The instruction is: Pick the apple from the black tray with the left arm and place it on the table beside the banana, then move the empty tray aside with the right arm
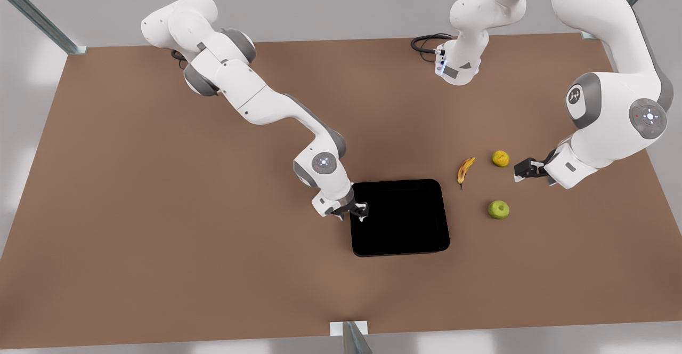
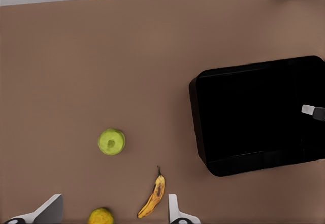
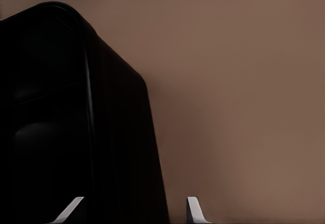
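Brown surface under grey walls, metal posts at its edges. Right claw apart astride black tray rim. Left claw apart, empty, near banana and apple.

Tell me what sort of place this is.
Probably a simulated tabletop test cell, not a home: a bare brown table carries two white arms, a black tray and a few fruits, with metal frame struts at its corners and plain grey surroundings.
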Available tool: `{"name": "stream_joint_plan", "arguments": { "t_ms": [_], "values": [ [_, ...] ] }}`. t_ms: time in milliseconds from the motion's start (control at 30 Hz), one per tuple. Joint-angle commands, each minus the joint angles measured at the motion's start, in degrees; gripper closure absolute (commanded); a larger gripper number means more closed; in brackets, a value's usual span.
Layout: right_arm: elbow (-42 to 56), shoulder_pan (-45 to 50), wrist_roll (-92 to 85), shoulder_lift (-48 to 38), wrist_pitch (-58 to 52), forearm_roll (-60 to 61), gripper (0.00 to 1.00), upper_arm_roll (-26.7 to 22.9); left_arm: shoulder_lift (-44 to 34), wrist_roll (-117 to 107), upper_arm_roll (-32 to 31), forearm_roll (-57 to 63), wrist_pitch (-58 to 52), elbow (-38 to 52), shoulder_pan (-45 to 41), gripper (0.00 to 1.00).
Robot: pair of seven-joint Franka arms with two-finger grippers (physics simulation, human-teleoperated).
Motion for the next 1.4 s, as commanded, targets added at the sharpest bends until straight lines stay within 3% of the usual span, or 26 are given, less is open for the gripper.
{"name": "stream_joint_plan", "arguments": {
  "t_ms": [0, 133, 433, 600, 967, 1133, 1233, 1367],
  "values": [
    [0.0, -0.2, -6.9, -0.2, -0.9, 0.2, 0.37, 0.3, -0.1, 0.9, -0.1, 0.0, -0.1, 0.0, 0.0, 0.0],
    [0.1, -0.4, -8.1, -0.4, -2.8, 0.2, 0.57, 0.7, -0.1, 0.9, 0.0, 0.1, -0.1, 0.0, 0.0, 0.0],
    [0.1, -0.7, -11.2, -1.3, -3.7, 0.3, 0.85, 1.9, -0.2, 0.9, 0.0, 0.0, -0.3, 0.0, 0.0, 0.0],
    [0.1, -0.7, -13.0, -4.6, -8.4, 0.3, 0.85, 2.2, -0.2, 0.9, 0.0, 0.1, -0.3, -0.1, 0.1, 0.0],
    [0.0, -3.2, -31.9, -13.6, -30.3, 0.5, 0.86, 1.1, -0.5, 0.8, -0.1, 0.0, -0.5, -0.1, 0.1, 0.0],
    [-0.1, -4.8, -43.8, -19.5, -43.9, 0.6, 0.86, -2.2, -0.4, 0.9, -0.1, 0.1, -0.4, -0.1, 0.1, 0.0],
    [-2.5, -6.0, -47.5, -22.8, -46.5, 1.6, 0.85, -3.3, -0.4, 0.9, -0.1, 0.1, -0.3, 0.0, 0.0, 0.0],
    [-4.9, -6.0, -59.6, -27.5, -48.6, 10.5, 0.84, -11.9, -0.4, 1.0, -0.6, 0.0, -0.5, 0.7, -0.4, 0.0]
  ]
}}
